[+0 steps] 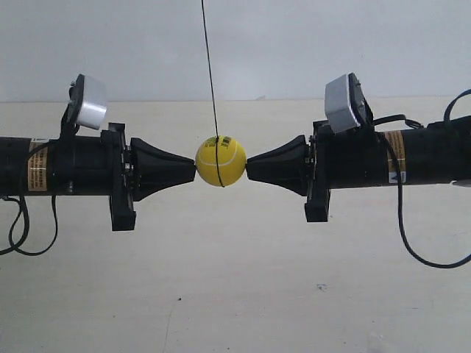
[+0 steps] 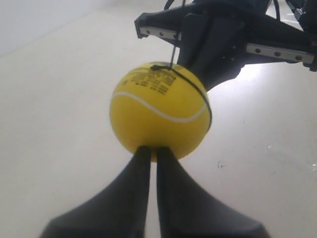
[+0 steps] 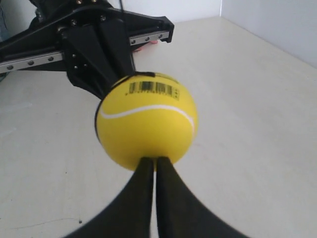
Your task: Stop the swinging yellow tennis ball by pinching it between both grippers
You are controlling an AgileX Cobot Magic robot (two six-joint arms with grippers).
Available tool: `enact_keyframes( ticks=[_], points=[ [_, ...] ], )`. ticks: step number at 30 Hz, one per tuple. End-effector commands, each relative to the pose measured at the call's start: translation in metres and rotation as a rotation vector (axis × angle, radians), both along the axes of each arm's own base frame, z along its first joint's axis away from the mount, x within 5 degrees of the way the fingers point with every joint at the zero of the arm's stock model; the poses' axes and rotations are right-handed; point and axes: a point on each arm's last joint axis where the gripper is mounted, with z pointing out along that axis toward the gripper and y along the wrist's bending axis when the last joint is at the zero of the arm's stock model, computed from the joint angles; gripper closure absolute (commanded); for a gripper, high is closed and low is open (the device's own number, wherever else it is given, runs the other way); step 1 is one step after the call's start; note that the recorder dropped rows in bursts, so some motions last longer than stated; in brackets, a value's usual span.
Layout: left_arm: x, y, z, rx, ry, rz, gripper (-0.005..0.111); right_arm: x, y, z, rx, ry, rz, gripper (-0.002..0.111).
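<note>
The yellow tennis ball (image 1: 221,162) hangs on a thin dark string (image 1: 210,73) above the pale table, its barcode sticker on top. It sits squeezed between two black cone-shaped grippers that point at each other, both level. The tip of the gripper at the exterior view's left (image 1: 193,168) touches one side, and the tip of the gripper at the exterior view's right (image 1: 249,166) touches the other. In the left wrist view my left gripper (image 2: 154,151) is shut, its tip pressed against the ball (image 2: 159,111). My right gripper (image 3: 154,161) is likewise shut against the ball (image 3: 147,121).
A pale tabletop (image 1: 235,294) lies below, with a white wall (image 1: 294,44) behind. Black cables (image 1: 412,243) hang from the arm at the exterior view's right, and a loop (image 1: 18,228) hangs from the other arm. Each wrist view shows the opposite arm's black mount (image 2: 213,44) (image 3: 94,54) behind the ball.
</note>
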Motion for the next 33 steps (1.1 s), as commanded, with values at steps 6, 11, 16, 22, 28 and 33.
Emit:
enact_keyframes(
  ticks=[6,11,16,22,28,33],
  points=[
    [0.009,0.021,0.001,-0.007,-0.007,0.072,0.102,0.009,-0.016,0.003,0.018,-0.016,-0.059,0.108],
    [0.012,0.037,0.004,-0.044,-0.011,0.098,0.102,0.016,-0.044,0.005,0.043,-0.001,-0.109,0.108],
    [0.014,0.046,0.004,-0.044,-0.012,0.125,0.102,0.018,-0.054,0.004,0.038,0.004,-0.133,0.108],
    [0.017,0.064,0.004,-0.042,-0.005,0.182,0.102,0.018,-0.054,0.005,0.035,-0.002,-0.129,0.108],
    [0.016,0.087,0.012,-0.035,-0.009,0.231,0.102,0.022,-0.065,0.009,0.013,-0.02,-0.196,0.108],
    [0.007,0.106,0.034,-0.053,-0.076,0.327,0.102,0.025,-0.095,0.024,0.025,-0.042,-0.293,0.108]
  ],
)
